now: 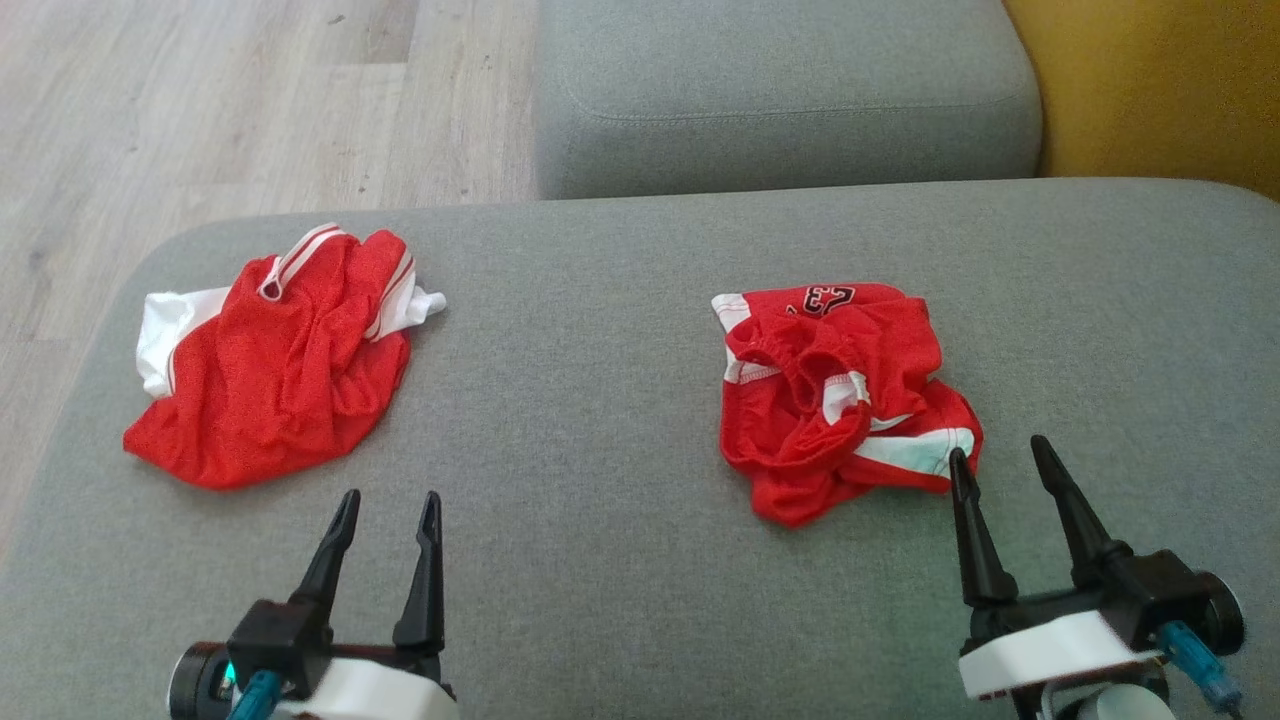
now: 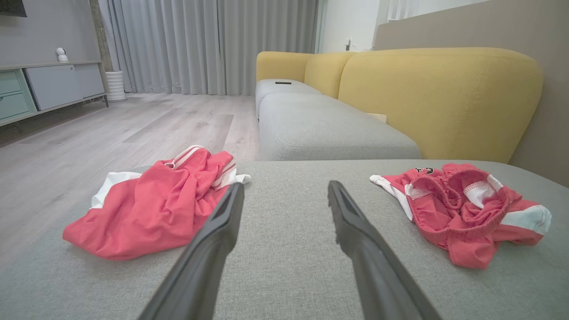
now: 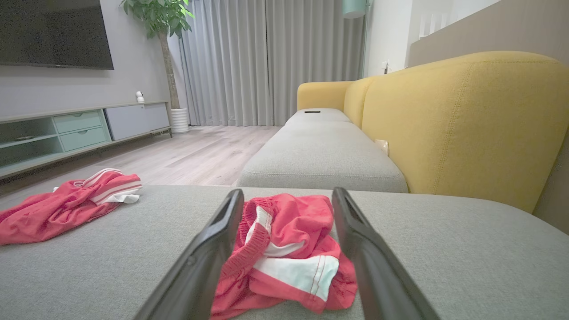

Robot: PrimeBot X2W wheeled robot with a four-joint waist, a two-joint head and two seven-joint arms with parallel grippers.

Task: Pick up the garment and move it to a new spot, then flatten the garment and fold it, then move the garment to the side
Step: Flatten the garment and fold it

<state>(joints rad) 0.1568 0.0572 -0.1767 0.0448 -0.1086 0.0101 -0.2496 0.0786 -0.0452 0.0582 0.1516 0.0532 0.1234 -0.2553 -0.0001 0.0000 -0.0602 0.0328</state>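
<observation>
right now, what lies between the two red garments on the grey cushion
Nothing: in the head view, the stretch between the left garment and the right garment is bare grey cushion.

The grey sofa cushion [image 1: 620,560] carries a crumpled red jersey [image 1: 280,380] at left and red shorts [image 1: 850,400] at right.

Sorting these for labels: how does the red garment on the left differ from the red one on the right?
The jersey top spreads wide and fairly flat; the shorts are bunched into a tighter heap. The jersey top has striped red-and-white trim; the shorts show a gathered elastic waistband and a black printed number. Both are red with white panels, crumpled, on the grey sofa cushion.
</observation>
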